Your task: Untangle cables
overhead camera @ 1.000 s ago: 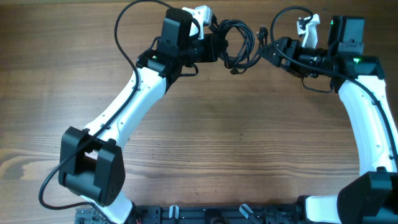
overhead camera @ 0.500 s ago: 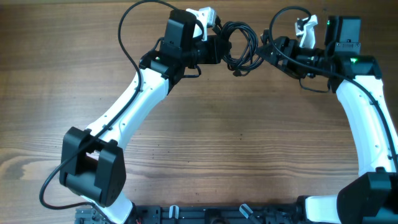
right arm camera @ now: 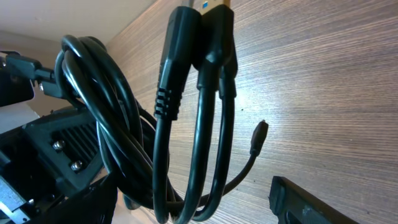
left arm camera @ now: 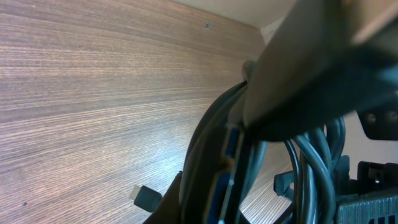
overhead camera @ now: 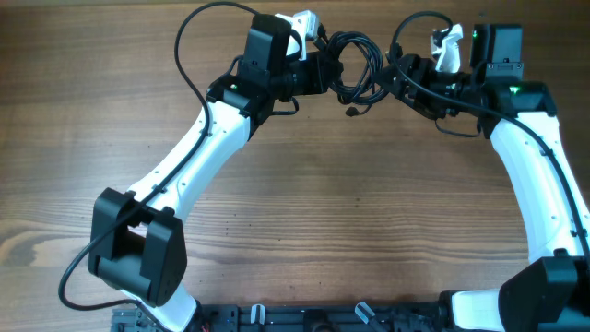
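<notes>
Arms reach inward, left gripper (overhead camera: 324, 70) clamped on cables (overhead camera: 359, 65), right gripper (overhead camera: 395, 76) grip unclear.

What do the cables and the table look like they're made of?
Cables: probably a rubber or PVC jacket, black and smooth with a slight sheen. Highlights run along the bends, and one plug has moulded ribs.
Table: wood or a wood-look laminate, matt brown. Grain lines run across it, but the look leaves open which it is.
</notes>
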`<control>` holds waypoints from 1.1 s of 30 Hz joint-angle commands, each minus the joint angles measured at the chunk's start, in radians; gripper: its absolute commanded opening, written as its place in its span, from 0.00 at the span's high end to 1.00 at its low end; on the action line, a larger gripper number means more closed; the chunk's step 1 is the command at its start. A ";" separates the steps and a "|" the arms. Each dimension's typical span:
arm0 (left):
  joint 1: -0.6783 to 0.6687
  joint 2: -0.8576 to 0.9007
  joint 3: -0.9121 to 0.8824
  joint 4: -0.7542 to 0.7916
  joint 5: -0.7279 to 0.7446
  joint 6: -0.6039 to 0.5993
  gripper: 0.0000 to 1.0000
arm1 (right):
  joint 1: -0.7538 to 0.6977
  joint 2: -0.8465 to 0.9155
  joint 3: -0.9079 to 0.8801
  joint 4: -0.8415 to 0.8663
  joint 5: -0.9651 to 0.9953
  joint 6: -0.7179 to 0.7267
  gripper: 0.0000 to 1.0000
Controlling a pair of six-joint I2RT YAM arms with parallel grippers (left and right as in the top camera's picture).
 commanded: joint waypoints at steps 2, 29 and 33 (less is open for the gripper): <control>-0.008 -0.030 -0.001 0.012 0.027 -0.074 0.96 | 0.004 -0.011 0.016 0.009 0.029 0.016 0.20; -0.007 -0.030 -0.001 0.014 -0.042 -0.194 0.96 | 0.004 -0.005 0.016 0.078 0.070 0.131 0.15; -0.007 -0.030 -0.001 0.051 -0.048 -0.131 0.96 | 0.004 0.019 0.016 0.109 0.049 0.154 0.15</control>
